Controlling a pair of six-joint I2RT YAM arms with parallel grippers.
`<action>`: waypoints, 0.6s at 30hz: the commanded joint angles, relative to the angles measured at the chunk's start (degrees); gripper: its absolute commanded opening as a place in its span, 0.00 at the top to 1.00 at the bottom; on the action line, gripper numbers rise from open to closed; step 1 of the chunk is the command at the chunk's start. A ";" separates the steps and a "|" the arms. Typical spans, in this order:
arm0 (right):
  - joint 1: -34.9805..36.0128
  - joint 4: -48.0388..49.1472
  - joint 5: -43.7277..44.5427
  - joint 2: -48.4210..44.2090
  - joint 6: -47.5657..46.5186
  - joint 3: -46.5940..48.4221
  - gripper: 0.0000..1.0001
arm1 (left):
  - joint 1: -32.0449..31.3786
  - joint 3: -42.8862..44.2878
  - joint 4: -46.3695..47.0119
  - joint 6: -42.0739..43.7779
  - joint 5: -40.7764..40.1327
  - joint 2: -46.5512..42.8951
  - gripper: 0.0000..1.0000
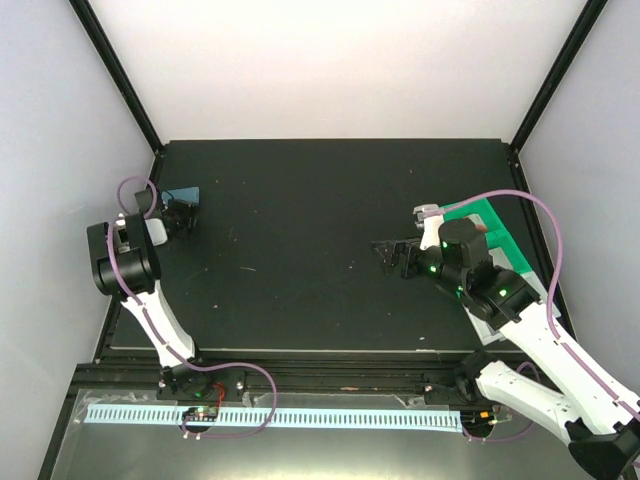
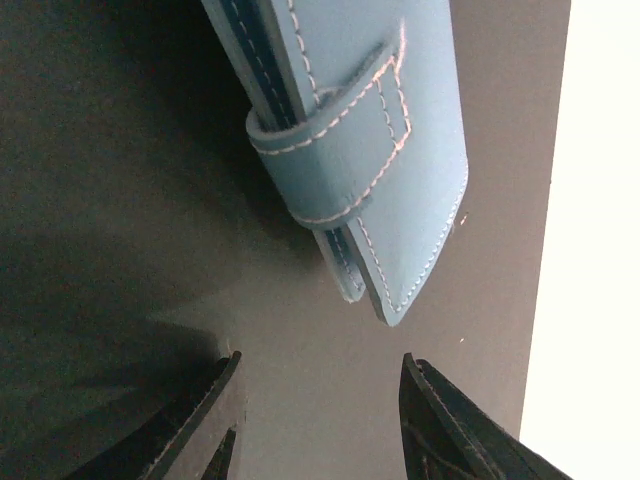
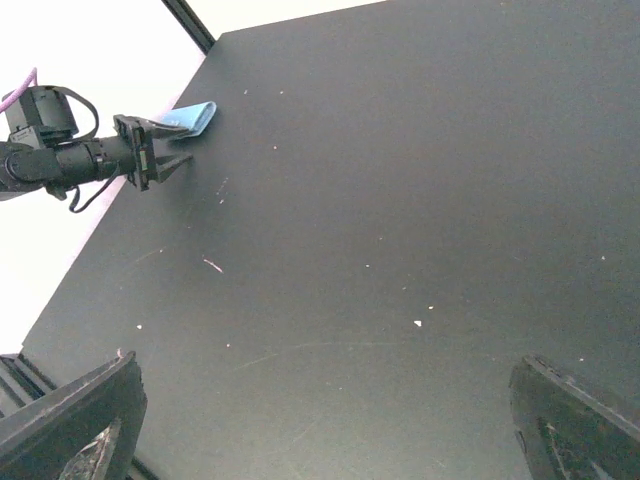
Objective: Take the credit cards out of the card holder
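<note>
The card holder (image 1: 183,196) lies folded shut at the far left edge of the black table. In the left wrist view it (image 2: 350,130) is light blue with white stitching and a strap across it. No credit cards show in any view. My left gripper (image 1: 180,218) is open and empty, its jaws (image 2: 320,365) just short of the holder's near corner, not touching it. It also shows in the right wrist view (image 3: 168,150) next to the holder (image 3: 195,118). My right gripper (image 1: 385,252) is wide open and empty (image 3: 325,368) above bare table right of centre.
A green compartment tray (image 1: 490,225) sits at the right edge, partly under my right arm. The table's left edge (image 2: 550,200) runs close beside the holder. A white perforated strip (image 1: 280,416) lies along the front rail.
</note>
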 commanded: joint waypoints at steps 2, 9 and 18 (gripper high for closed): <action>0.42 0.44 2.35 -0.26 -0.09 -0.55 0.00 | 1.17 2.51 6.25 -1.47 1.79 2.53 0.55; 0.42 -0.40 3.15 -0.46 0.97 -1.00 0.00 | 2.20 2.89 10.42 -2.05 2.31 6.07 0.55; 0.35 -1.28 5.68 -1.38 1.35 -1.23 0.00 | 2.47 5.54 11.77 -3.13 4.02 10.70 0.62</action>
